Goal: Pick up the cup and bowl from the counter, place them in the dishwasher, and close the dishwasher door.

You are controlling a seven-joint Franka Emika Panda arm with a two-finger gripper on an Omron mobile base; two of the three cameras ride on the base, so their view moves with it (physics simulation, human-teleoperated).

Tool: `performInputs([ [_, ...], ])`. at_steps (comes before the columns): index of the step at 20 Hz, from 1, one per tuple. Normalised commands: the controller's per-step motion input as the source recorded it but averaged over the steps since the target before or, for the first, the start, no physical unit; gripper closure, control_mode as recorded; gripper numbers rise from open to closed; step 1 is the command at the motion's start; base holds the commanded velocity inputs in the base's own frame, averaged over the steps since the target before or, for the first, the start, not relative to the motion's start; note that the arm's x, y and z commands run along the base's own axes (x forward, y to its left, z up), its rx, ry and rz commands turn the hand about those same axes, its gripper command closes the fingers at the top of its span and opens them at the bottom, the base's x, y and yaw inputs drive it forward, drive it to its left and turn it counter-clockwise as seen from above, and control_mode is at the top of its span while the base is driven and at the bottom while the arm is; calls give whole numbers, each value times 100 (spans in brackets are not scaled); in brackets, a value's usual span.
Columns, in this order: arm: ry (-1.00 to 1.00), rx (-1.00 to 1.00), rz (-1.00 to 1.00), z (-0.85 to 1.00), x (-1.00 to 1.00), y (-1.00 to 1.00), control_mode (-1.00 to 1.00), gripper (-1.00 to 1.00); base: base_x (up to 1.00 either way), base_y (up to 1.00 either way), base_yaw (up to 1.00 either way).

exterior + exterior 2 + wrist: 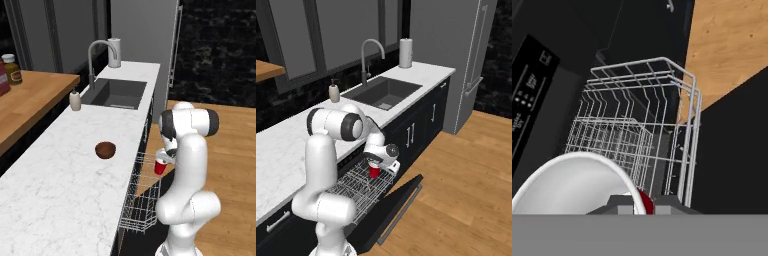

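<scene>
White marble counter point(55, 185) carries the brown bowl point(105, 149) near its front edge, mouth up, well apart from the soap bottle point(75, 100) at the sink's point(116, 93) corner. The gripper point(374, 165) is closed on the rim of the red cup point(374, 171), which hangs upright, long axis vertical, over the pulled-out wire rack point(356, 189). The dishwasher door point(398, 205) lies open below. Nothing blocks the rack.

The bowl point(105, 149) sits on the counter point(60, 185) in front of the sink point(116, 93), while the cup point(374, 171) hangs above the wire rack point(358, 187) pulled out over the open dishwasher door point(398, 205).
</scene>
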Motion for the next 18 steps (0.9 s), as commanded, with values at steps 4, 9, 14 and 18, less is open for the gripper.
performInputs([
  [4, 0, 1, 0, -57, 1, 20, -100, 100, 0, 0, 0],
  [9, 0, 0, 0, -41, 22, 22, -100, 100, 0, 0, 0],
  [14, 0, 0, 0, -46, 21, 5, -100, 100, 0, 0, 0],
  [18, 0, 0, 0, -60, 4, 0, -100, 100, 0, 0, 0],
])
